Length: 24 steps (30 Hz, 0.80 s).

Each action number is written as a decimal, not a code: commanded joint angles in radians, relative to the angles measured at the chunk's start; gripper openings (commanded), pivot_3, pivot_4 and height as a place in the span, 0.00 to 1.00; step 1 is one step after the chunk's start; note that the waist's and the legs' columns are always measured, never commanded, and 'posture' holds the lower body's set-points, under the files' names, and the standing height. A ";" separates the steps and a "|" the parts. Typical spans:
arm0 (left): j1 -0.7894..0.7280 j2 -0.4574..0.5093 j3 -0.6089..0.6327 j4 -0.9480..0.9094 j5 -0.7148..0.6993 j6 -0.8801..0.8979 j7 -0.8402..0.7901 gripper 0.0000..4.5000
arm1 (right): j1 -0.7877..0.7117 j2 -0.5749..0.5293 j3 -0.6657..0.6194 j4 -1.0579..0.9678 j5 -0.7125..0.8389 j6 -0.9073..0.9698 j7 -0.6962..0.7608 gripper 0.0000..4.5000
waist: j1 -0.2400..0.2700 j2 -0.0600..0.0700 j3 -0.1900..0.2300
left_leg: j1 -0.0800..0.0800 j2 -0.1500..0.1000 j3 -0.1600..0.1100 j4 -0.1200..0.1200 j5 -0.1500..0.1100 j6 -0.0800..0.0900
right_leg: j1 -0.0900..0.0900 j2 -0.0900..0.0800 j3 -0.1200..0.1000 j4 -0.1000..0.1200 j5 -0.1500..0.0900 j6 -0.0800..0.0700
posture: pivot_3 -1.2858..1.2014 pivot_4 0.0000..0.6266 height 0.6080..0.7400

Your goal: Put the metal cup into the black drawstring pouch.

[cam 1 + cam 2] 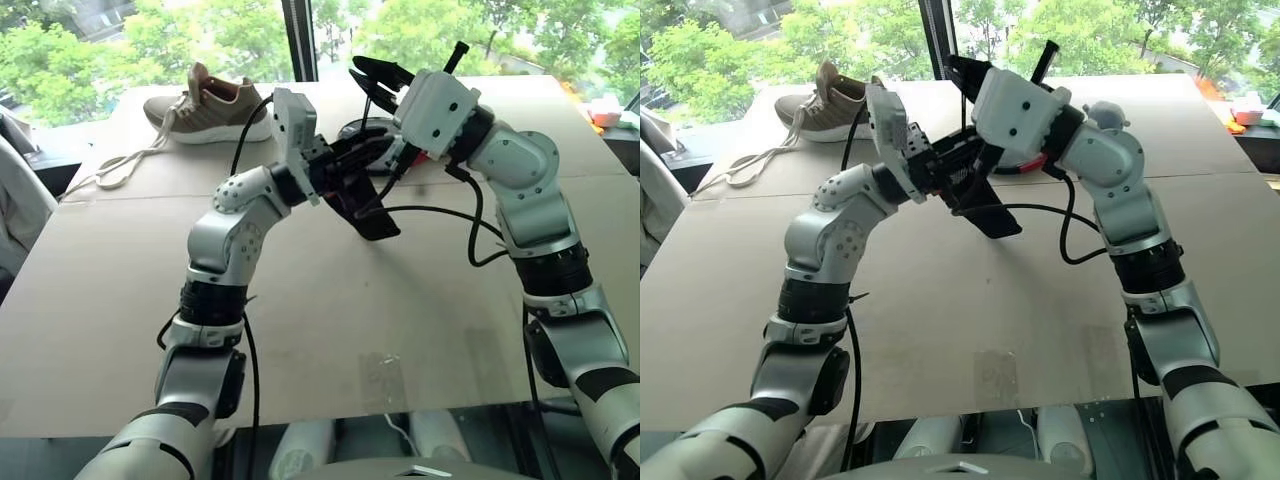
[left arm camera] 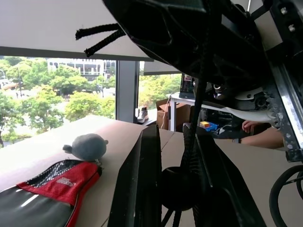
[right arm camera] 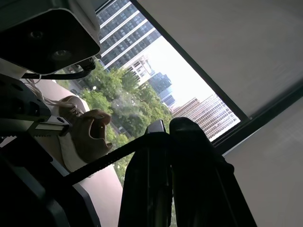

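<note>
Both arms are raised over the table with the black drawstring pouch (image 1: 368, 212) between them; it hangs as a limp black flap above the tabletop. My left gripper (image 1: 350, 160) is shut on the pouch's upper part, and in the left wrist view its fingers (image 2: 142, 179) pinch the round black stopper on the drawstring. My right gripper (image 1: 372, 72) points up and to the left, just above the left one. It is shut on the pouch's thin black cord (image 3: 94, 163), which runs across its fingers (image 3: 189, 156). The metal cup is hidden.
A tan sneaker (image 1: 210, 105) with loose white laces (image 1: 120, 165) lies at the far left of the cardboard-covered table (image 1: 300, 300). Behind the grippers lie a round dark-grey-and-red case (image 2: 47, 189) and a grey plush toy (image 1: 1100, 112). A person's arm (image 2: 260, 137) shows beyond the table.
</note>
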<state>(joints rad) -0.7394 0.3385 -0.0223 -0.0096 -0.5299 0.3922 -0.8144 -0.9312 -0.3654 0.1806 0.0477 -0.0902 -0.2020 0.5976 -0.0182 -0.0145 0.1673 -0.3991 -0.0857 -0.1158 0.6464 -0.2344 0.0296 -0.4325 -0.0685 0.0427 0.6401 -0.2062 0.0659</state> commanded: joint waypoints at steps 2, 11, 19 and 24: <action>0.032 0.045 -0.034 0.013 0.099 -0.062 -0.016 0.05 | -0.078 0.017 -0.108 -0.033 0.066 0.040 -0.076 0.00 | 0.000 0.000 0.000 | 0.000 0.000 0.000 0.000 0.000 0.000 | 0.000 0.000 0.000 0.000 0.000 0.000 | 0.52 0.24 0.97; 0.090 0.105 -0.054 0.098 0.201 -0.098 -0.039 0.05 | -0.203 0.084 -0.309 0.010 0.215 0.107 -0.274 0.00 | 0.001 0.000 0.000 | 0.000 0.000 0.000 0.000 0.000 0.000 | 0.000 0.000 0.000 0.001 0.000 0.000 | 0.52 0.24 0.97; 0.115 0.107 -0.024 0.087 0.144 -0.065 -0.063 0.27 | -0.216 0.109 -0.336 -0.004 0.326 0.186 -0.319 0.00 | -0.001 0.000 0.000 | 0.000 0.000 0.000 0.000 0.000 0.000 | 0.000 -0.001 0.000 0.001 0.000 0.000 | 0.52 0.24 0.97; 0.125 0.095 -0.003 0.059 0.113 -0.028 -0.050 0.71 | -0.196 0.122 -0.268 -0.077 0.397 0.247 -0.223 0.00 | -0.004 0.001 0.000 | 0.000 0.000 -0.001 -0.001 0.000 0.000 | -0.001 -0.001 -0.001 0.001 0.000 0.000 | 0.52 0.24 0.97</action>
<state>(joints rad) -0.6140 0.4275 -0.0470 0.0609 -0.4059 0.3507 -0.8671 -1.0863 -0.2395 -0.0778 0.0556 0.2621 0.0372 0.3506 -0.0222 -0.0135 0.1670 -0.3991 -0.0860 -0.1165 0.6457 -0.2345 0.0298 -0.4333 -0.0692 0.0418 0.6413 -0.2062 0.0658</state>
